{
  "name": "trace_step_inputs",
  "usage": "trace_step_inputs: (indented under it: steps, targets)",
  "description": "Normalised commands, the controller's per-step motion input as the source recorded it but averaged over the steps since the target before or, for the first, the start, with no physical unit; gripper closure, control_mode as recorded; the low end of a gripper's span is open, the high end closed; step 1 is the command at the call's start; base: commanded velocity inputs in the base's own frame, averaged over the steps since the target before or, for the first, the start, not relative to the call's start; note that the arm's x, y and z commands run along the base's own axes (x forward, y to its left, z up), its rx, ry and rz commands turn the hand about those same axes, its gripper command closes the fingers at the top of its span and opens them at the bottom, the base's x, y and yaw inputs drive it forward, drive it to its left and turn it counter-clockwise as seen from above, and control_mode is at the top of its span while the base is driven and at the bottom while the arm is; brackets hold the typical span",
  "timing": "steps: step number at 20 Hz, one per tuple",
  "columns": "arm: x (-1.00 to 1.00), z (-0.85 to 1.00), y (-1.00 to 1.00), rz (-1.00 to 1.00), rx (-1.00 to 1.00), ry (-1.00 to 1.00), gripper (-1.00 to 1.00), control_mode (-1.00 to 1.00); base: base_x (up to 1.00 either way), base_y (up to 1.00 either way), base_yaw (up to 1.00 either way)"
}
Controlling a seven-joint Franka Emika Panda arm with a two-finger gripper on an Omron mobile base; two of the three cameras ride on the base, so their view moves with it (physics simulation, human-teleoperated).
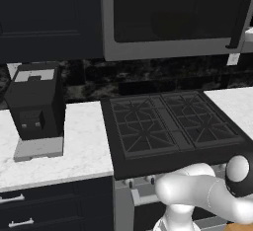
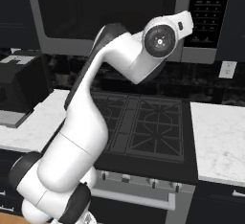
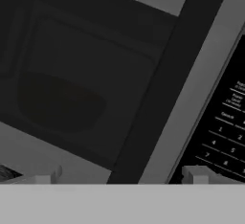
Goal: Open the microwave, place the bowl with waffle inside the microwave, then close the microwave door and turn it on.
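The microwave (image 1: pixel 168 53) hangs above the stove, and its black glass door (image 1: pixel 173 8) is closed. Its dark bar handle (image 3: pixel 162 84) runs slantwise through the hand view, with the keypad (image 3: pixel 225 132) beside it. Through the glass the bowl shows dimly. My gripper (image 3: pixel 124 177) is open and close to the door, with one fingertip (image 3: pixel 48 175) on each side of the handle's lower end; nothing is held. In the right base view my raised wrist (image 2: pixel 162 39) stands in front of the microwave (image 2: pixel 95 12). The bowl is inside the microwave.
A black gas stove (image 1: pixel 168 126) lies below the microwave. A small black coffee machine (image 1: pixel 35 109) stands on the white marble counter (image 1: pixel 79 151) to the left. More counter (image 2: pixel 217 132) lies right of the stove, with a wall outlet (image 2: pixel 228 69) above it.
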Motion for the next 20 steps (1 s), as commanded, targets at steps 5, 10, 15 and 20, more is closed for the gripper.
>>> trace_step_inputs:
  steps: [5,10,15,20]
  targets:
    - [-0.25,-0.55,-0.93,0.08,0.0,-0.06,-1.0,-1.0,0.0,0.0,0.0]
    - [-0.02,-0.44,-0.55,0.03,0.0,-0.06,-1.0,-1.0,0.0,0.0,0.0]
    - [0.24,-0.06,-0.2,-0.02,0.0,0.06,1.0,-1.0,0.0,0.0,0.0]
    - [0.52,-0.08,-0.16,0.0,0.0,0.0,1.0,-1.0,0.0,0.0,0.0]
